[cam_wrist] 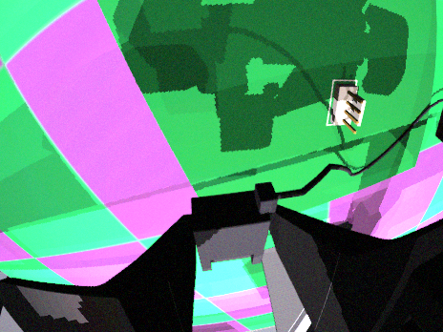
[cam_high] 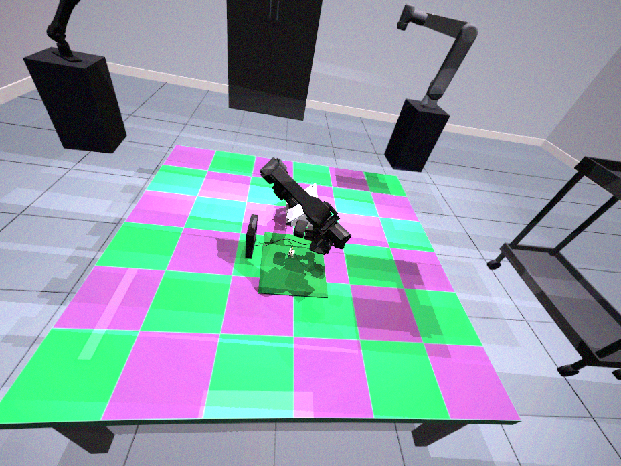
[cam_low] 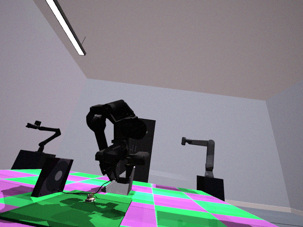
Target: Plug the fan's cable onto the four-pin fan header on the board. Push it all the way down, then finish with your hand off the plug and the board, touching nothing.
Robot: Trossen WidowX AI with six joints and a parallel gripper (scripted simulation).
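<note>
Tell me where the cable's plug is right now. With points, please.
In the wrist view, the plug [cam_low: 123,180] [cam_wrist: 230,234] sits low and centre, clamped in the pincer [cam_low: 119,179] [cam_wrist: 231,224], left of and off the four-pin header [cam_high: 290,253] [cam_low: 89,199] [cam_wrist: 348,106].

A: can you spot the plug [cam_low: 123,180] [cam_wrist: 230,239] from the top?
B: nah, my gripper [cam_high: 320,244] [cam_low: 119,176] [cam_wrist: 232,229] blocks it lol. The fan header [cam_high: 291,253] [cam_low: 90,199] [cam_wrist: 348,105] is too tiny there to count pins. In the wrist view my fingers cover the plug's sides and run off the bottom.
</note>
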